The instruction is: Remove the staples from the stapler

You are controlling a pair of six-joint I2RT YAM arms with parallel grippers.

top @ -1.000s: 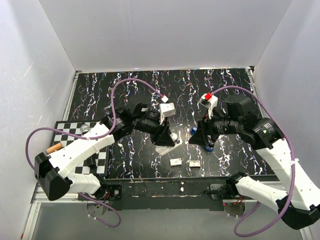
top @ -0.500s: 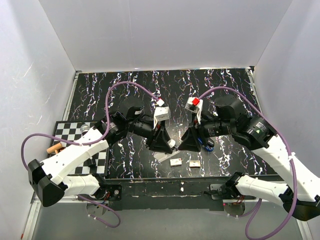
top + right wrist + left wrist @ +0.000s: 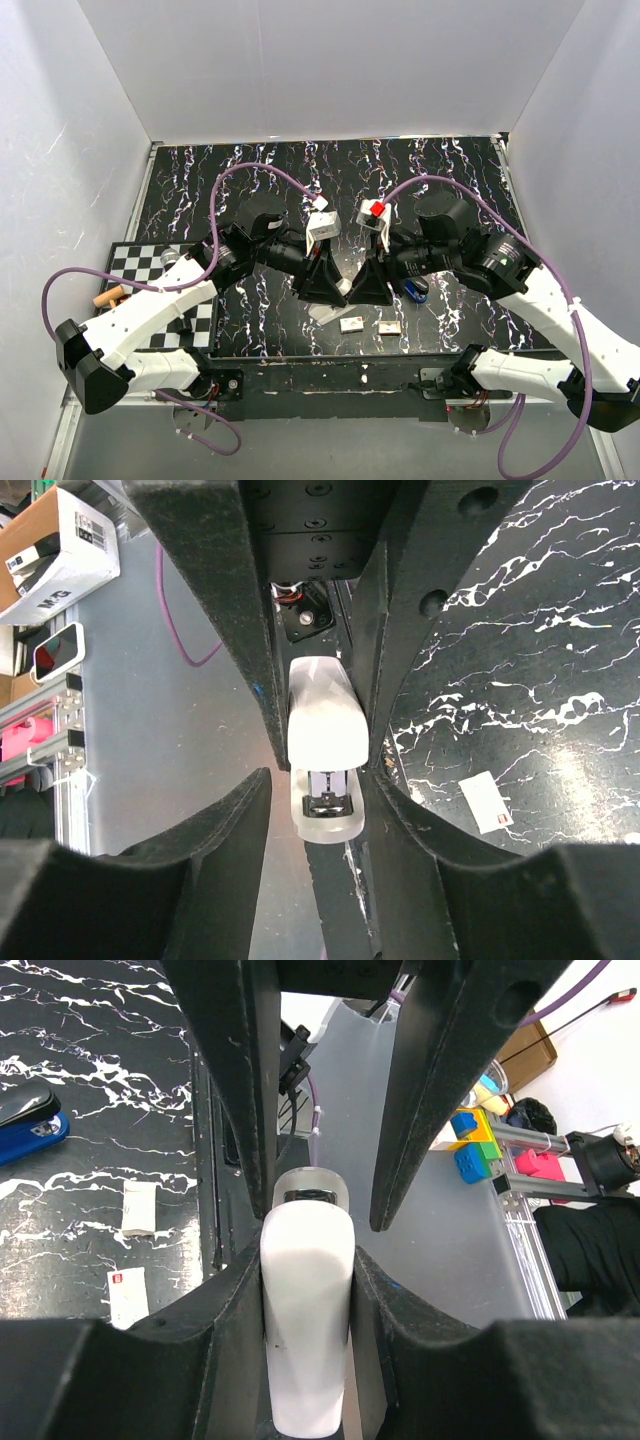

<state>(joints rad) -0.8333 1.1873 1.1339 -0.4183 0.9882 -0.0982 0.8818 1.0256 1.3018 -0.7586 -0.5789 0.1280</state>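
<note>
white stapler [image 3: 337, 290] mostly hidden overhead

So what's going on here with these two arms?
Both arms meet over the middle of the table around a white stapler. The left pincer is clamped on one end of it, and the right pincer straddles the other end. A blue stapler and two small staple boxes lie on the table nearby.

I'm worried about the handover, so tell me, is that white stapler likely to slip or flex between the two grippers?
The white stapler looks like rigid plastic, so flexing seems unlikely. Its glossy rounded shell could slide between the left gripper's fingers. The right gripper straddles its narrow body, so it might twist.
</note>
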